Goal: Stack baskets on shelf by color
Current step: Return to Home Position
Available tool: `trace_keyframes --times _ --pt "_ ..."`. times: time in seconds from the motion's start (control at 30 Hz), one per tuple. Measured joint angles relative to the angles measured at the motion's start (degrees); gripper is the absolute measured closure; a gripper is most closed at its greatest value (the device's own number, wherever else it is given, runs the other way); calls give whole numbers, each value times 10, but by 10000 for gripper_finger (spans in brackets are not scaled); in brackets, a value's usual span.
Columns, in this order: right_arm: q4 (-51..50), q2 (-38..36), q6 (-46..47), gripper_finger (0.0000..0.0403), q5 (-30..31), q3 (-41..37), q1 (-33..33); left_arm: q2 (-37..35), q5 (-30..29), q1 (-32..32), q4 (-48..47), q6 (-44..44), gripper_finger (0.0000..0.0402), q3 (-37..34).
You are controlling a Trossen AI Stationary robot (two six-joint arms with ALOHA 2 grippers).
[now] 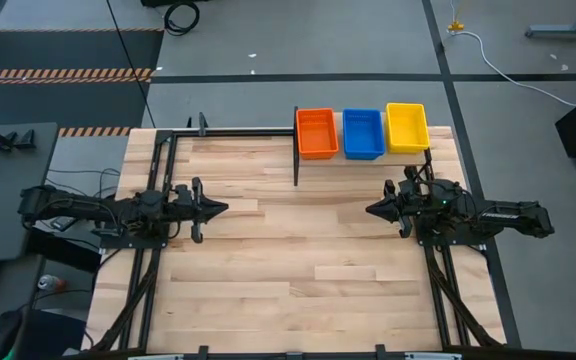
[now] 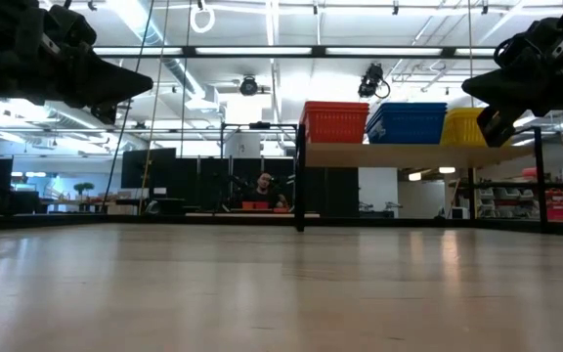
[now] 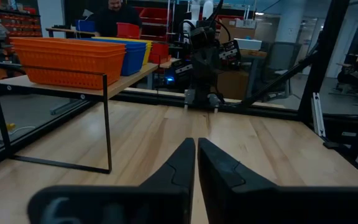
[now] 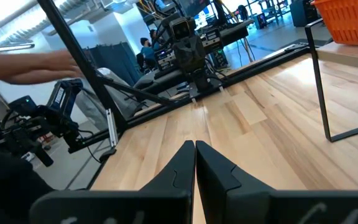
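Pale wooden planks of the table [image 1: 288, 280] fill the near ground. Halfway across, the left gripper [image 1: 216, 208] hangs at 9 o'clock and the right gripper [image 1: 373, 210] at 3 o'clock. Their tips face each other across the middle, well apart, and each has its jaws pressed together on nothing.

Farther on, at about 1 o'clock, the shelf [image 2: 399, 154] carries the baskets [image 2: 406, 122] side by side: an orange pile [image 1: 316, 133], a blue pile [image 1: 362, 134] and a yellow pile [image 1: 407, 128]. How many sit in each pile cannot be told. They would likely handle as light, thin plastic with springy mesh walls, nesting snugly. A rim wall, pinched with one jaw inside and one outside, looks the best hold.

Beyond, a person [image 2: 265, 184] sits in the workshop.
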Motion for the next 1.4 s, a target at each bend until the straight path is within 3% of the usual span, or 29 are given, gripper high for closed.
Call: trace_keyframes --times 1.4 --pt "0 0 0 384 0 0 0 0 0 1 8 0 372 0"
